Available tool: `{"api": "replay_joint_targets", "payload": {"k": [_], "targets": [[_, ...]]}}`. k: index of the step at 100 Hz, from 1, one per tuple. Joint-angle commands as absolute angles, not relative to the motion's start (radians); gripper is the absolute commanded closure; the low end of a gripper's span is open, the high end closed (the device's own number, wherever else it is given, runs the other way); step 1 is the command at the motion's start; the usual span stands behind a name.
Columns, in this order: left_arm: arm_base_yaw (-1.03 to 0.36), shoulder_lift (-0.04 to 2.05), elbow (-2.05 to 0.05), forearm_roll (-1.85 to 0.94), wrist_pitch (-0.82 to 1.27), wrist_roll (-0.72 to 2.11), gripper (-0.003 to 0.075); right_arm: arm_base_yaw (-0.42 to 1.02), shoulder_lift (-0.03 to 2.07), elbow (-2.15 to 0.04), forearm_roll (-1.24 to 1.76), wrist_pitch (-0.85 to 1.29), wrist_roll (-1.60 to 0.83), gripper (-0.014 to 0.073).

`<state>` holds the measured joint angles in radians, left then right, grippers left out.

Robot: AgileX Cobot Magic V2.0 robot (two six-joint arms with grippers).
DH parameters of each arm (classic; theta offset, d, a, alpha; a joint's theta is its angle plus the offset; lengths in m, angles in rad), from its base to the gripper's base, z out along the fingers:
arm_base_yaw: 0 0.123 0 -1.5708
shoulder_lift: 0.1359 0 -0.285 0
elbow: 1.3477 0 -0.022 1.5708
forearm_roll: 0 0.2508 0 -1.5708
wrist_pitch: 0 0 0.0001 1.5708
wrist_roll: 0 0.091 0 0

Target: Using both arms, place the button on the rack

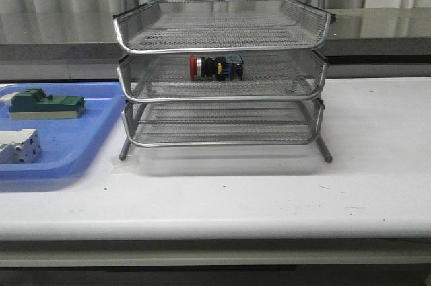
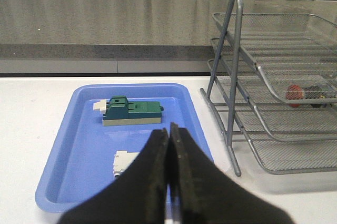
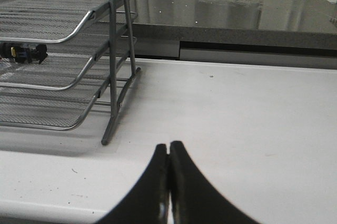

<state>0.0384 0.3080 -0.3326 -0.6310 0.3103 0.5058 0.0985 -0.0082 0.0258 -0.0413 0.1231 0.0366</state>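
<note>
Silver wire mesh forms the rack (image 1: 221, 74), three stacked trays on thin metal legs standing on a white table (image 1: 377, 165). The button (image 1: 215, 67) lies on its side in the middle tray, its red mushroom head toward the robot's left and its black body, yellow tab and blue rear block trailing to the right. To the left of the rack sits a blue plastic tray (image 1: 74, 155) holding a green block (image 1: 46, 104) and a white terminal block (image 1: 19, 146). Neither arm appears in the front view. In the left wrist view, the left gripper (image 2: 168, 182) has its black fingers pressed together with nothing between them, hanging over the near edge of the blue tray. In the right wrist view, the right gripper (image 3: 168, 187) is likewise closed and empty, above bare table to the right of the rack. The button looks small, light and rigid, made of hard plastic, so it should tolerate a firm pinch. Its rounded, smooth head would likely slip or roll between the fingers; the squarer black body or rear block probably offers flatter, safer sides to grasp. The tray above leaves little room, so any reach would seemingly need to come in from the front.
</note>
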Motion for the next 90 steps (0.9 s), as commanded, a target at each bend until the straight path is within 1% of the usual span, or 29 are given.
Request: {"api": "replay_joint_targets", "payload": {"k": [1, 9, 13, 26, 33, 44, 55, 68, 90], "targets": [[0.033, 0.316, -0.361, -0.625, 0.238, 0.497, 0.0741, 0.094, -0.026, 0.028, -0.05, 0.038, 0.033, 0.066], [0.019, 0.316, -0.361, -0.56, 0.238, 0.484, 0.0741, 0.094, -0.026, 0.028, -0.05, 0.038, 0.033, 0.066], [0.011, 0.316, -0.361, -0.499, 0.238, 0.42, 0.0741, 0.094, -0.026, 0.028, -0.05, 0.038, 0.033, 0.066], [-0.009, 0.316, -0.361, -0.153, 0.238, 0.013, 0.0741, 0.094, -0.026, 0.028, -0.05, 0.038, 0.033, 0.066], [-0.018, 0.316, -0.361, -0.056, 0.236, -0.1, 0.0741, 0.094, -0.026, 0.028, -0.05, 0.038, 0.033, 0.066], [-0.03, 0.314, -0.359, -0.02, 0.228, -0.106, 0.0741, 0.094, -0.026, 0.028, -0.05, 0.038, 0.033, 0.066], [-0.043, 0.281, -0.32, 0.013, 0.149, -0.106, 0.0741, 0.094, -0.026, 0.028, -0.05, 0.038, 0.033, 0.066], [-0.045, 0.196, -0.238, 0.023, 0.063, -0.106, 0.0741, 0.094, -0.026, 0.028, -0.05, 0.038, 0.033, 0.066], [-0.045, 0.049, -0.097, 0.023, 0.056, -0.106, 0.0741, 0.094, -0.026, 0.028, -0.05, 0.038, 0.033, 0.066]]}}
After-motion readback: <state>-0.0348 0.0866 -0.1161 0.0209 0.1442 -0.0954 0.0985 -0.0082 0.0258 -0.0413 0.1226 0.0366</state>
